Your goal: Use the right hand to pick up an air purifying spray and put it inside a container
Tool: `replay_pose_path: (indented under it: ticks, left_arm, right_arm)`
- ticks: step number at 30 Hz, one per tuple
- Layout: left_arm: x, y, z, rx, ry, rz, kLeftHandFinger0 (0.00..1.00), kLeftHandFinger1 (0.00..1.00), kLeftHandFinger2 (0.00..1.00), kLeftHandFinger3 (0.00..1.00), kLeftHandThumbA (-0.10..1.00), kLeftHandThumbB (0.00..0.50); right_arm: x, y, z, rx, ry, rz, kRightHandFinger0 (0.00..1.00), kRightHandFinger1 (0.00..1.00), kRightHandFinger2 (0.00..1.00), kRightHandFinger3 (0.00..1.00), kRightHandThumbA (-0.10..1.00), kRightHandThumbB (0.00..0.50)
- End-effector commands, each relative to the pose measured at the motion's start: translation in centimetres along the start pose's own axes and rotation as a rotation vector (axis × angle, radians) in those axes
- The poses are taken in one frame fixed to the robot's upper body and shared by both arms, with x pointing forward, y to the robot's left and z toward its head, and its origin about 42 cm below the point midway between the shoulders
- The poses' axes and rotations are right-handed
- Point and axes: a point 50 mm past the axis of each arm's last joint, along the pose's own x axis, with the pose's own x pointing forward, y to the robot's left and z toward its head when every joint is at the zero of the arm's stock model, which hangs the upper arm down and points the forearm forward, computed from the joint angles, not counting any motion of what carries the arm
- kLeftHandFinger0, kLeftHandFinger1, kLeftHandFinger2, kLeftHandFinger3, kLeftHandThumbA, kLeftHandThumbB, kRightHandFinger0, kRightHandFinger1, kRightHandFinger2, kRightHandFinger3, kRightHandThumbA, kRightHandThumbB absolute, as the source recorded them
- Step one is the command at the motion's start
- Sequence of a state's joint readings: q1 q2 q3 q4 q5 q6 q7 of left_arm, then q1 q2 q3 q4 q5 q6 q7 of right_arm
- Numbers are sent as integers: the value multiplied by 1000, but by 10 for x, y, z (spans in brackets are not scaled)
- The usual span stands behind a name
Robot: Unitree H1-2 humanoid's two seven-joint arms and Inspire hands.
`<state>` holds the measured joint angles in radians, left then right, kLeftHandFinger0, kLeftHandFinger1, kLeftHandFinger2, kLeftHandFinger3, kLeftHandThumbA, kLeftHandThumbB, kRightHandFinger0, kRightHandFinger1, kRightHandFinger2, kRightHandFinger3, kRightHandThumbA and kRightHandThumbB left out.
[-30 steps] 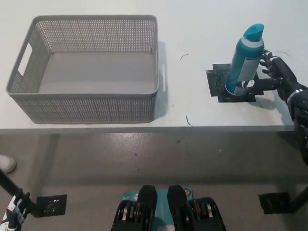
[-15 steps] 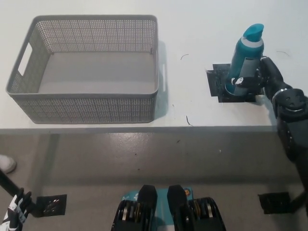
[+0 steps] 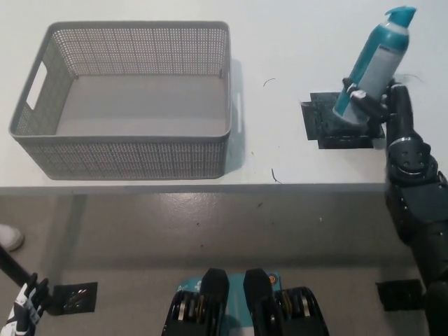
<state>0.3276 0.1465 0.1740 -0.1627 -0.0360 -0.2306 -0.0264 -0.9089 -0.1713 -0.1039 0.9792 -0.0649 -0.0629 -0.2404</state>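
Teal air purifying spray now lifted off the black mat and tilted, nozzle leaning toward the upper right, base above the mat's far right part; half a second ago stood upright on that mat. Gripped low on its body by the black right hand, fingers wrapped around the front of the bottle. Same hand a second ago lay beside the bottle with fingers spread, then closed on it; since then turned, forearm now running nearly straight down the picture's right edge. Mat unmoved on the white worktop, more of its surface bare now that the bottle's base is up.

Grey perforated container well apart to the left on the same worktop, nothing inside, in the same place as before. Small dark marks on the worktop between container and mat unchanged.

White left hand low at the picture's lower left, below worktop level, holding nothing, fingers apart, barely shifted from earlier.
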Motion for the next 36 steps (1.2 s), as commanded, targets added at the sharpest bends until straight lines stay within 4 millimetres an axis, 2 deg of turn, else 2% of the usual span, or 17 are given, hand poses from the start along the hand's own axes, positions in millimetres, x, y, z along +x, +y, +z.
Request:
replay_pose_path:
  ticks: [1,3,4,7,9,12,16,18,19,22,26,28,31,32,33,34,36]
  left_arm:
    - [-3,4,7,23,-33,-13,1000,1000,1000,1000,1000,218]
    - [-3,4,7,23,-33,-16,1000,1000,1000,1000,1000,203]
    - [-2,4,7,14,-29,-13,1000,1000,1000,1000,1000,188]
    - [-3,4,5,24,-25,-20,1000,1000,1000,1000,1000,194]
    - [-2,5,6,30,-27,-32,1000,1000,1000,1000,1000,205]
    - [-1,4,7,32,-28,-41,1000,1000,1000,1000,1000,212]
    - [2,1,8,33,-33,-44,1000,1000,1000,1000,1000,228]
    - [5,-2,9,38,-40,-52,1000,1000,1000,1000,1000,232]
    - [7,-4,9,32,-43,-57,1000,1000,1000,1000,1000,227]
    - [9,-10,10,29,-46,-74,1000,1000,1000,1000,1000,240]
    - [10,-11,11,28,-53,-84,1000,1000,1000,1000,1000,236]
    - [11,-12,12,26,-57,-90,1000,1000,1000,1000,1000,215]
    - [14,-13,12,26,-66,-100,1000,1000,1000,1000,1000,195]
    - [15,-14,12,30,-70,-99,1000,1000,1000,1000,1000,205]
    - [18,-14,12,34,-75,-100,1000,1000,1000,1000,1000,212]
    - [18,-16,12,32,-76,-98,1000,1000,1000,1000,1000,221]
    - [20,-18,11,27,-78,-106,1000,1000,1000,1000,1000,218]
  right_arm:
    - [10,1,74,72,-250,-53,344,332,408,495,-100,381]
    - [8,4,88,85,-282,-31,382,372,466,512,-100,370]
    - [7,8,106,109,-310,-11,411,390,477,510,-100,382]
    - [3,14,130,123,-355,13,432,401,475,500,-100,393]
    - [2,21,151,128,-390,27,510,435,485,494,-100,404]
    - [-3,33,182,167,-453,90,366,360,449,459,-100,404]
    - [-15,62,229,139,-511,154,424,398,458,444,-100,413]
    - [-19,66,238,132,-511,155,470,423,475,443,-100,423]
    - [-22,73,247,126,-541,178,435,418,480,446,-100,419]
    - [-31,94,261,103,-582,228,355,367,450,449,-100,412]
    - [-39,121,271,89,-578,276,314,336,426,428,-100,424]
    - [-47,147,274,90,-586,330,292,326,413,409,-100,422]
    - [-52,165,273,88,-584,371,305,325,405,395,-100,439]
    - [-55,175,270,74,-585,396,320,336,417,400,-100,428]
    - [-56,181,269,66,-588,409,316,329,407,389,-100,479]
    - [-59,192,264,42,-565,423,324,333,418,397,-100,449]
    - [-62,207,255,21,-532,452,325,334,419,399,-100,450]
